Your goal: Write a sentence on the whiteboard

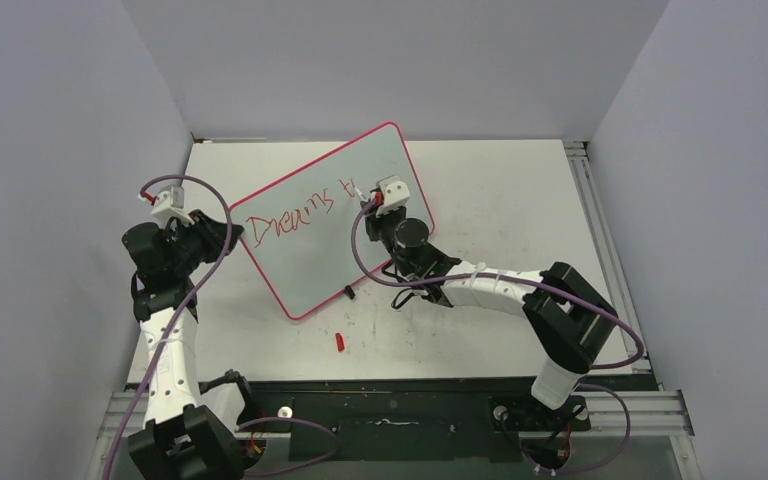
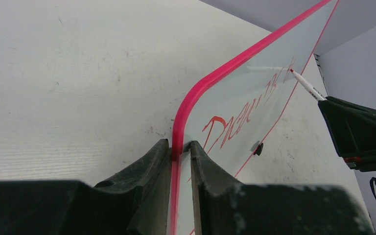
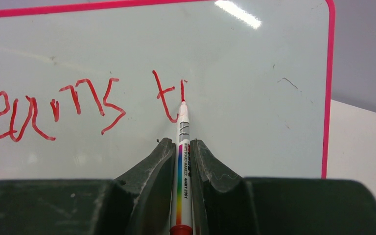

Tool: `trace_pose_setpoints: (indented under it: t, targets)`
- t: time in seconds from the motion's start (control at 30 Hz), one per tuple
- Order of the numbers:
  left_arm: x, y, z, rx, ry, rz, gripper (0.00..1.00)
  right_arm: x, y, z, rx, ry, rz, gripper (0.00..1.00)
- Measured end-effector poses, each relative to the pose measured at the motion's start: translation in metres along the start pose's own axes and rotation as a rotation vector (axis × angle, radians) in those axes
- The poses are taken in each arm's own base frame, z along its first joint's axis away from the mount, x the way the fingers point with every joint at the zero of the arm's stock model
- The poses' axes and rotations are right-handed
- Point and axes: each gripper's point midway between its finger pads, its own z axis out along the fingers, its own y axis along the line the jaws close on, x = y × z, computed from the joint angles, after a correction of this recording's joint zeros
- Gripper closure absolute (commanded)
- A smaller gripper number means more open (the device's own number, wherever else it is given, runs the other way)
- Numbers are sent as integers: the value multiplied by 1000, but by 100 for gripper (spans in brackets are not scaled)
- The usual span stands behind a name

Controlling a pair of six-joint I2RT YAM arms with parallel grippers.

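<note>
The right jaws are shut tight on a slim marker (image 3: 183, 161), which sticks out straight ahead between them. Its barrel is white with a rainbow stripe and a line of small black print that I cannot read with any certainty; there is a red band at the rear end. The red tip touches the whiteboard (image 3: 254, 73) at the foot of a short upright stroke. That stroke stands just right of a lone "t", and left of that, all in loose red handwriting, is the word "Dreams".

The left jaws are nearly shut, pinching the board's red-pink rim at a rounded corner, one on each face. The word begins on the face just beyond that corner.

Seen from above, the board sits left of the bench's (image 1: 500, 190) middle, turned askew, with its far corner reaching towards the back wall. It looks raised at a slant off the bench. A small black clip foot (image 1: 348, 291) shows on its near long edge. A small red piece (image 1: 340, 342) lies on the bench nearby, apart from the board.
</note>
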Motion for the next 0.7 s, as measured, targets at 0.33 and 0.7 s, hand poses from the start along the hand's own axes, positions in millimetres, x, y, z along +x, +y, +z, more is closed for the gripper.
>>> trace_pose_setpoints:
  t: [0.33, 0.7]
  targets:
    - [3, 0, 0, 0, 10, 1, 82, 10, 0, -5, 7, 19, 3, 95]
    - [3, 0, 0, -1, 10, 2, 82, 10, -5, -5, 31, 19, -5, 95]
